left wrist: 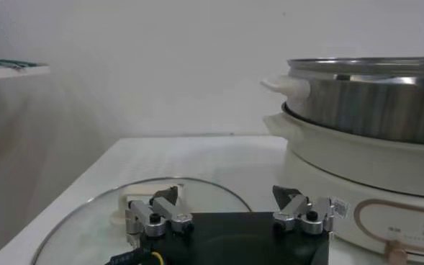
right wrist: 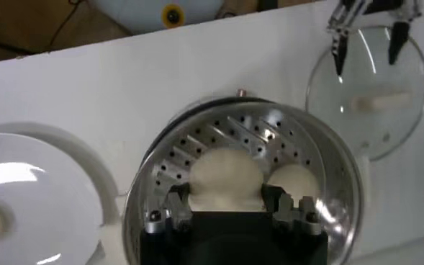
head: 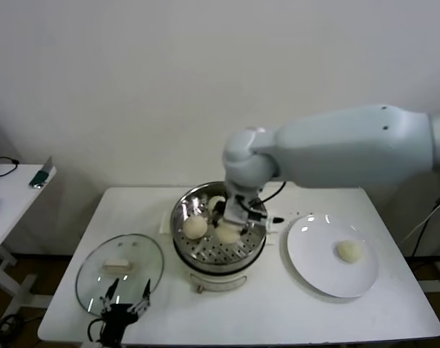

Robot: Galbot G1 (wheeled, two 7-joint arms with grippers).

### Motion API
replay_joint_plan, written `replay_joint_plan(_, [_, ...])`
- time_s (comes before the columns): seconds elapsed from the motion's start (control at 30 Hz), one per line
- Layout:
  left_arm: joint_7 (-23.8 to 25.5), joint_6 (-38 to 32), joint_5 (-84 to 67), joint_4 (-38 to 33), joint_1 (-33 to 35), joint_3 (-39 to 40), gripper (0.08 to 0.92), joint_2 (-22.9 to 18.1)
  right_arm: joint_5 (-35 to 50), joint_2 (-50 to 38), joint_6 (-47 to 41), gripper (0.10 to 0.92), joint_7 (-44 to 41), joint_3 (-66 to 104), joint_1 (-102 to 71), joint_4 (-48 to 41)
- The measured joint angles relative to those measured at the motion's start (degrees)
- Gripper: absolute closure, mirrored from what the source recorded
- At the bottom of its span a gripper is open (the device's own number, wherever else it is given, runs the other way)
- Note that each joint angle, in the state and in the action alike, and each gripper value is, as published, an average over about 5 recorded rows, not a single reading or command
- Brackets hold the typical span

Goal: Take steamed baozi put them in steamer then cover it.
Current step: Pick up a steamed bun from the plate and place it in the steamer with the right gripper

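Observation:
The steamer (head: 182, 210) stands mid-table on its white cooker base. My right gripper (head: 229, 226) reaches down into it, shut on a steamed baozi (right wrist: 226, 176) that sits low over the perforated bottom. Another baozi (head: 195, 227) lies beside it in the basket (right wrist: 341, 180). One more baozi (head: 349, 251) rests on the white plate (head: 314, 246). The glass cover (head: 136, 254) lies flat on the table to the steamer's left. My left gripper (head: 125, 299) hovers open over the cover's near edge (left wrist: 89, 216), touching nothing.
The plate (right wrist: 46, 194) sits right of the steamer. A small side table (head: 9, 192) with dark objects stands at the far left. The right arm's white body spans the table's back right. The cooker base (left wrist: 355, 180) is close to the left gripper (left wrist: 229, 198).

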Motion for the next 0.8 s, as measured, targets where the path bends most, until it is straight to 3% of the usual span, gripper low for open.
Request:
replay_joint_plan(0.37, [0.0,-0.2,-0.4,0.4,-0.3,-0.2,0.177,-0.1,-5.6,3.6,-0.5,0.353,1.3,-0.4,-6.5,-2.3])
replay_joint_plan(0.63, [-0.1,-0.4,-0.5,0.6,-0.3,-0.2,0.177,-0.1,-7.9,4.7,-0.7,0.22,2.5,-0.4,-8.4,-3.4])
replay_joint_plan(0.8, [-0.1,-0.5,-0.5,0.6,-0.3,0.0,0.177,-0.1,-7.7,4.3,0.0,0.203,2.5,0.0,-7.9,-3.8])
